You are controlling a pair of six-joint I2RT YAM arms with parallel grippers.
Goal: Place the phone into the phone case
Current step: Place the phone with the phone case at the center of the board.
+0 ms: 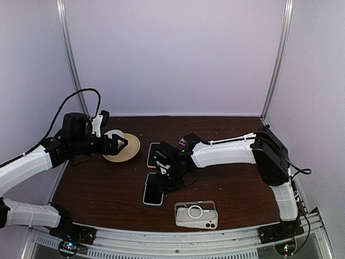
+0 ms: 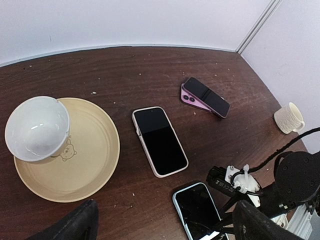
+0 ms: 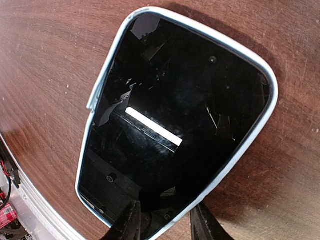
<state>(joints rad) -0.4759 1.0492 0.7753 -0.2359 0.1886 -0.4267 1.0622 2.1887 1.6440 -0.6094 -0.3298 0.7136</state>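
Observation:
The phone with a pale blue rim lies flat, screen up, on the brown table; it also shows as the phone and the phone. The clear phone case with a white ring lies near the table's front edge, to the right of the phone. My right gripper hangs low over the phone's far right end. In its wrist view the right gripper is narrowly open, one finger over the screen and one over the wood beside the rim. My left gripper hovers wide open by the plate, holding nothing.
A beige plate carries an upright white bowl at the back left. A second phone in a white case lies mid-table, with a purple folded phone behind it. A small ribbed cup stands at the right.

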